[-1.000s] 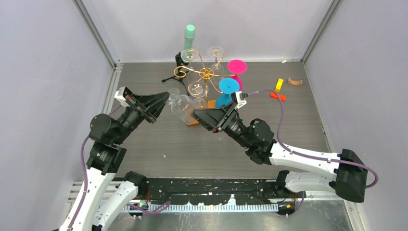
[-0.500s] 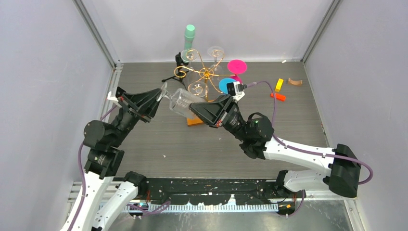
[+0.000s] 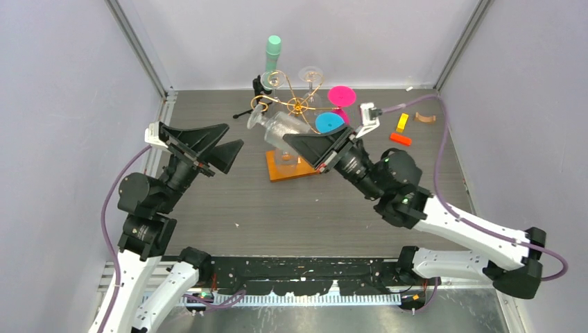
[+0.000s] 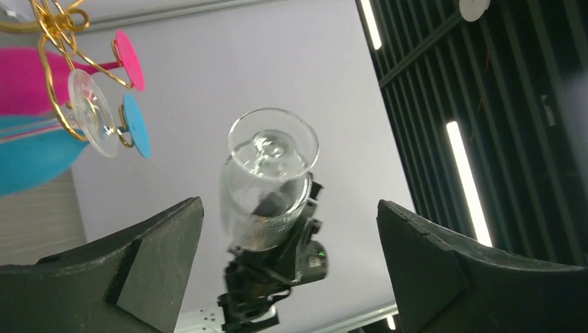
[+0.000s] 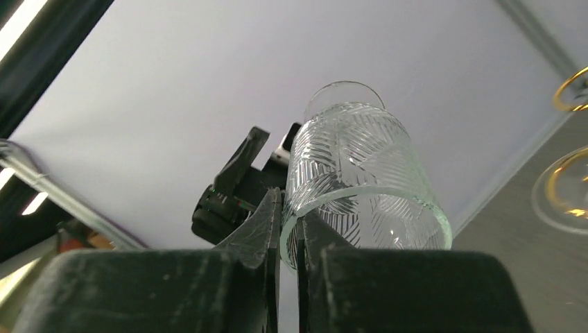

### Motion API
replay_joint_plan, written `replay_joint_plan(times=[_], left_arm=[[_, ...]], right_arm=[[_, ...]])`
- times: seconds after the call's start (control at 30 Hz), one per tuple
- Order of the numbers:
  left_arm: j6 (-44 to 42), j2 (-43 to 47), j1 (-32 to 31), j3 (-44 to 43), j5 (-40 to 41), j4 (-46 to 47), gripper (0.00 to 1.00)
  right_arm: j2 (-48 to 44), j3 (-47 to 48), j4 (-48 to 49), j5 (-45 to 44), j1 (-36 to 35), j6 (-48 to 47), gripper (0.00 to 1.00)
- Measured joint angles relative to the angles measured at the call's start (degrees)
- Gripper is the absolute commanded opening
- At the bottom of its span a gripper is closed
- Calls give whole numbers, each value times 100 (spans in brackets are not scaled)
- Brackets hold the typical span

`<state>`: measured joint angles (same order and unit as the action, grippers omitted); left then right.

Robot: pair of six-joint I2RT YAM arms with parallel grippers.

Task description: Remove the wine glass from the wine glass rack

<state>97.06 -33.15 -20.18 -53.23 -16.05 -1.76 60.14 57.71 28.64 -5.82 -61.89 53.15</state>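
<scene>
A clear cut-pattern wine glass (image 3: 279, 129) hangs tilted in the air in front of the wine glass rack (image 3: 297, 105), its foot pointing back-left. My right gripper (image 3: 288, 142) is shut on the glass's rim, one finger inside the bowl and one outside (image 5: 290, 222). The same wine glass (image 5: 360, 173) fills the right wrist view and shows in the left wrist view (image 4: 267, 184). My left gripper (image 3: 232, 137) stands wide open to the left of the glass, apart from it, with nothing between its fingers (image 4: 288, 205). The rack's wooden base (image 3: 277, 173) lies below the glass.
A pink glass (image 3: 341, 96), a blue glass (image 3: 329, 123) and a clear glass (image 3: 310, 73) hang on the rack's gold arms. Behind stand a green bottle (image 3: 272, 50) and a black tripod (image 3: 258, 94). Yellow (image 3: 402, 122), orange (image 3: 400, 139) and brown (image 3: 424, 118) bits lie at right.
My left gripper opened, let go of the glass's foot end and stayed about where it was. My right gripper shut on the rim and carried the glass up and back toward the rack.
</scene>
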Motion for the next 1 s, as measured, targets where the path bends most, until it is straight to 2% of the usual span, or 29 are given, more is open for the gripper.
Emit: replay_joint_plan(times=[0.13, 0.2, 0.33, 0.43, 0.57, 0.63, 0.7, 0.83, 1.0], left_arm=[[-905, -103, 0, -138, -20, -192, 100], [-1458, -249, 0, -428, -52, -529, 100], [-2559, -612, 0, -1189, -127, -1268, 100], [-3233, -833, 0, -1541, -195, -1803, 100], [-3897, -1169, 0, -1731, -205, -2415, 100], [-4087, -1320, 0, -1735, -210, -2647, 100], [-4221, -1440, 0, -1735, -216, -2776, 100], [-4395, -1668, 0, -1735, -282, -2946, 100], [-4559, -1681, 4, -1735, -398, -2981, 100]], right_arm=[[-286, 828, -1379, -645, 0, -1084, 0], [-339, 1370, -2129, -1263, -7, -1646, 0], [-208, 2568, -3539, -3305, -35, -2822, 0], [0, 3075, -4166, -4666, 4, -3580, 0], [247, 3438, -4977, -5821, 190, -4105, 0], [372, 3530, -5611, -5840, 542, -4013, 0], [485, 3646, -6271, -5510, 1250, -3755, 0], [667, 3766, -7372, -4461, 3121, -3254, 0], [979, 3709, -8118, -2848, 4739, -2835, 0]])
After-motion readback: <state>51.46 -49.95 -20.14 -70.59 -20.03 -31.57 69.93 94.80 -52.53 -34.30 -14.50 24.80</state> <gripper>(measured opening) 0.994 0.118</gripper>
